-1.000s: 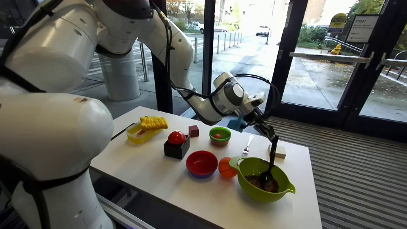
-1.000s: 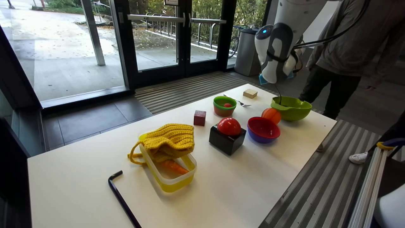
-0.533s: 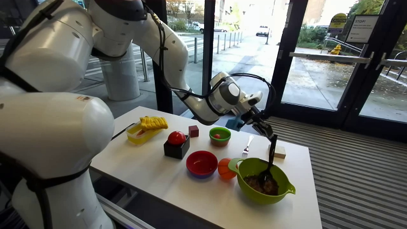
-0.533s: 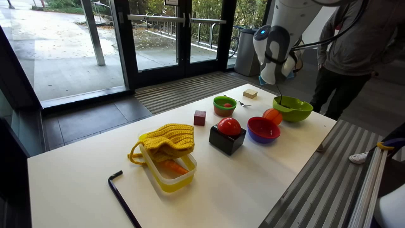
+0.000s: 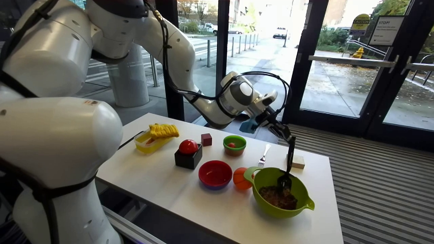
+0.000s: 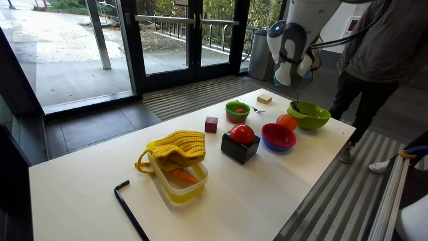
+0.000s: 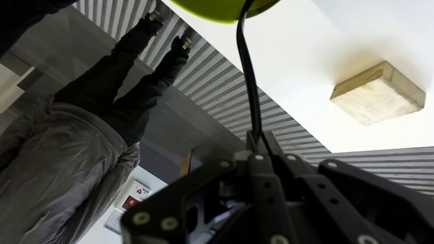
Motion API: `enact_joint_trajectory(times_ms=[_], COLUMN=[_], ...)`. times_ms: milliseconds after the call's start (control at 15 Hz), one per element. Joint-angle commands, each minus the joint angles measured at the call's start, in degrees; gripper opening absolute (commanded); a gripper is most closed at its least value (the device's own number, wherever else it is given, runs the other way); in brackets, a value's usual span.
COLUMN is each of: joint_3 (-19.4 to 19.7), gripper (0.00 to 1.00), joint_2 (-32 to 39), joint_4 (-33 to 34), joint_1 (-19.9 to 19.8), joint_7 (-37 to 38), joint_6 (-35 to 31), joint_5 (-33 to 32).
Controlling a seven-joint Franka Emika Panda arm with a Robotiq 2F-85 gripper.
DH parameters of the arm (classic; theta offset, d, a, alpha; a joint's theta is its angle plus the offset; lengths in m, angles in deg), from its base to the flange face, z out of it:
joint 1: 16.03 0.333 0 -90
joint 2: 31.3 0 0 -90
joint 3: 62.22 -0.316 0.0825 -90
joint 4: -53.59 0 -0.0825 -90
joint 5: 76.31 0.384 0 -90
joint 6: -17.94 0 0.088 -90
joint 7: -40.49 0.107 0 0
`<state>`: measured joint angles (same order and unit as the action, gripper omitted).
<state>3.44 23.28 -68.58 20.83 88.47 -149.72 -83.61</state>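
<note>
My gripper is shut on the thin handle of a black slotted utensil; its fingertips pinch the handle's end. In an exterior view the gripper hangs above the back rim of a lime-green bowl. The utensil points steeply down into that bowl, its head against or near the far inner wall. Brown crumbly contents lie in the bowl's bottom, and the head's lower edge is at their border. In another exterior view the bowl hides most of the head. The wrist view shows only the bowl's edge.
An orange ball sits between the green bowl and a red bowl. Close behind are a pale wooden block and a fork. A black box with red dome stands mid-table. A person stands beyond the table.
The utensil's head has risen out of the brown contents toward the bowl's far wall. My arm has drawn slightly back and up. The person has shifted sideways.
</note>
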Motion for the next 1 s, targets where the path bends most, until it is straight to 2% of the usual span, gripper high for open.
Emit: enact_joint_trajectory(times_ms=[0,933], joint_3=[2.75,6.96], gripper=[0.01,0.01], joint_2=[1.37,8.98], joint_4=[-1.34,-0.84], joint_1=[3.00,8.14], joint_7=[-1.60,-0.86], joint_6=[0.99,3.96], joint_5=[1.96,1.42])
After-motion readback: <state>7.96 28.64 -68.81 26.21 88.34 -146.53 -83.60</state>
